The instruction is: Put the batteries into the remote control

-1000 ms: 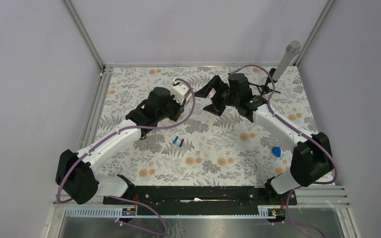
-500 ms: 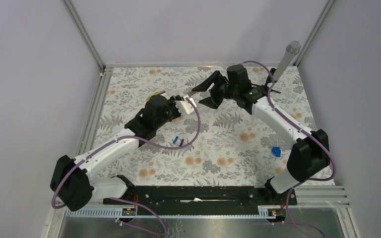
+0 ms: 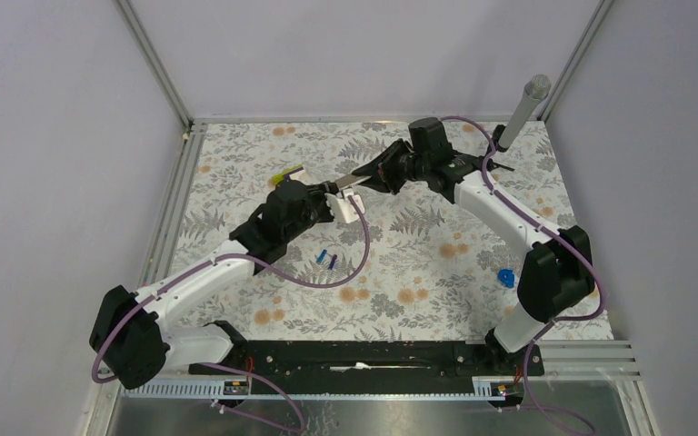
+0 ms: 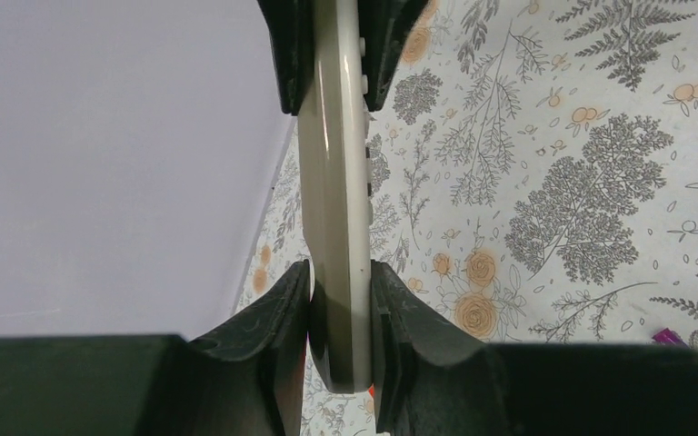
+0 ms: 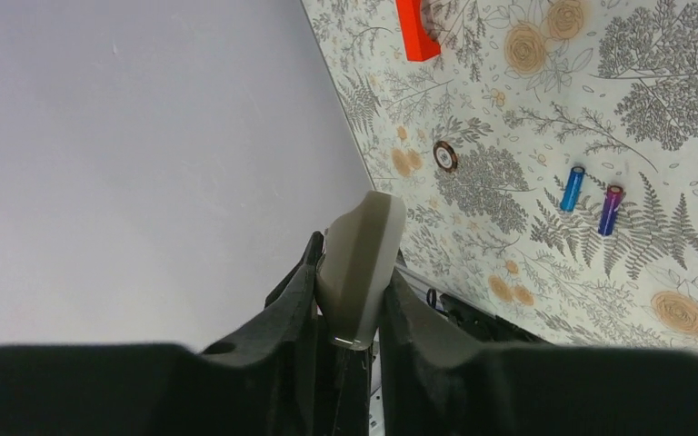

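Now the remote (image 3: 345, 205) hangs in the air over the far half of the counter (image 3: 418, 272), a little left of its middle, gripped at both ends. The left claw (image 3: 331, 194) is clamped on one end. In its wrist view the remote (image 4: 332, 209) stands edge-on, grey-tan back to the left and white buttoned front to the right, with the left claw (image 4: 341, 282) pressing on both faces at the bottom of the picture. The right claw (image 3: 361, 179) is clamped on the other end; its black fingers (image 4: 282, 45) show at the top of that same view, touching both faces. From the right wrist, the rounded grey end of the remote (image 5: 356, 254) sits squeezed in the right claw (image 5: 350, 272). The two batteries (image 3: 327, 260) lie on the counter, closer to the near edge than the remote and left of centre. They are side by side, roughly parallel, close but not touching. A blue lump (image 3: 505, 277) rests near the right edge, well apart from them. An orange block (image 5: 415, 27) lies on the counter, and a grey post (image 3: 525, 107) stands at the far right corner.
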Controlling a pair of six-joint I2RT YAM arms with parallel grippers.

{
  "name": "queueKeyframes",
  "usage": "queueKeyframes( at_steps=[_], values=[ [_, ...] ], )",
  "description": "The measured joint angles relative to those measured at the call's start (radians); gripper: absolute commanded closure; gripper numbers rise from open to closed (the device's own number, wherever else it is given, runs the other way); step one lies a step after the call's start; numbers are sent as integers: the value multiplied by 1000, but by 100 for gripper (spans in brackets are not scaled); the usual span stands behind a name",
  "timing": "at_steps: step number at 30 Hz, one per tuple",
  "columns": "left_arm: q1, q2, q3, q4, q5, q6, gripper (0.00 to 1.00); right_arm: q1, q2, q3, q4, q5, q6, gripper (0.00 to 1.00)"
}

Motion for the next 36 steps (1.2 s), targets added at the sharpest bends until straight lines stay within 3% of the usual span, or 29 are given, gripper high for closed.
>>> queueKeyframes(
  at_steps=[3, 6, 12, 17, 22, 28, 32, 36],
  values=[
    [0, 0, -2, 24, -12, -19, 36, -2, -2, -1, 18, -3, 23, 99],
    [-3, -4, -2, 80, -41, -72, 3, -2, -10, -4, 17, 4, 19, 100],
    [6, -82, 27, 94, -71, -423, 1, -13, -58, -31, 79, 23, -51, 100],
    [38, -77, 252, -120, 30, -809, 1, -52, -130, -56, 149, 57, -174, 100],
    [107, -55, 443, -276, 106, -1105, 1, -104, -231, -142, 273, 62, -231, 100],
    [382, -3, 502, -351, 363, -1530, 2, -126, -341, -287, 484, 34, -198, 100],
    [403, 48, 486, -306, 568, -1746, 5, -126, -361, -312, 613, 5, -170, 100],
    [397, 66, 436, -153, 737, -1965, 6, -126, -361, -312, 715, -27, -103, 100]
  ],
)
